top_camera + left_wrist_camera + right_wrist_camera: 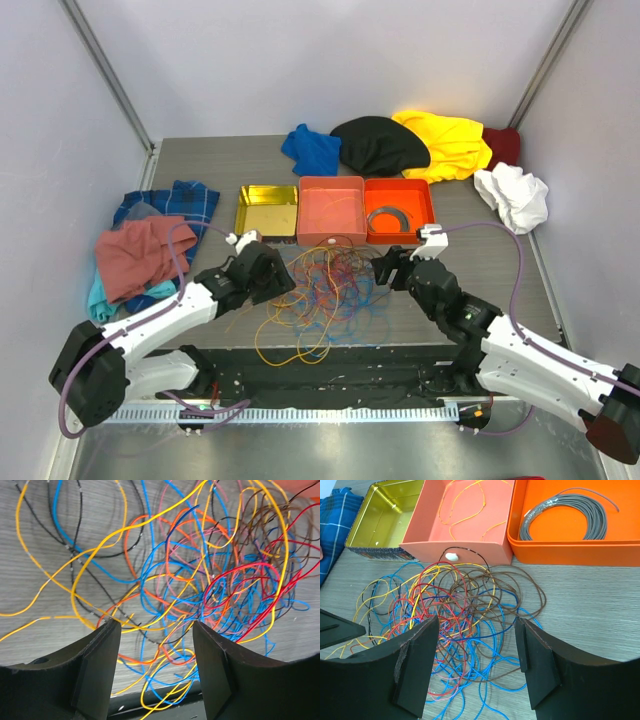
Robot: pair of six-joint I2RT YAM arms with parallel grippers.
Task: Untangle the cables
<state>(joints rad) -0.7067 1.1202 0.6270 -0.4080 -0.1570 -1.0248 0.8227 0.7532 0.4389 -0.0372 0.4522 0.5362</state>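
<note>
Tangled thin wire cables [320, 285] in orange, yellow, red, blue and brown lie heaped on the grey wood-grain table [230, 160], between the 2 arms and just in front of the row of 3 containers. Most loops overlap in 1 dense knot, with looser yellow and orange strands straying toward the near edge.

The black left gripper [280, 280] sits at the left edge of the heap and the black right gripper [390, 268] at its right edge, facing each other across it. Probably this lets each take a separate strand and draw it outward. Both have their jaws spread wide and grip nothing. In the left wrist view the fingers [102, 650] frame yellow, blue and orange strands of the cables [215, 580]; whether they touch any I cannot tell. In the right wrist view the right gripper [476, 625] frames blue and red loops of the heap [465, 600], with a brown loop lying on top toward the right.

The rectangular gold metal tin [385, 510] on the left looks empty. The salmon-pink middle box [490, 552] holds a few loose yellow and orange strands, probably ones already freed. The bright orange tray [570, 552] on the right holds a grey cable wound into a flat ring [565, 515].
</note>
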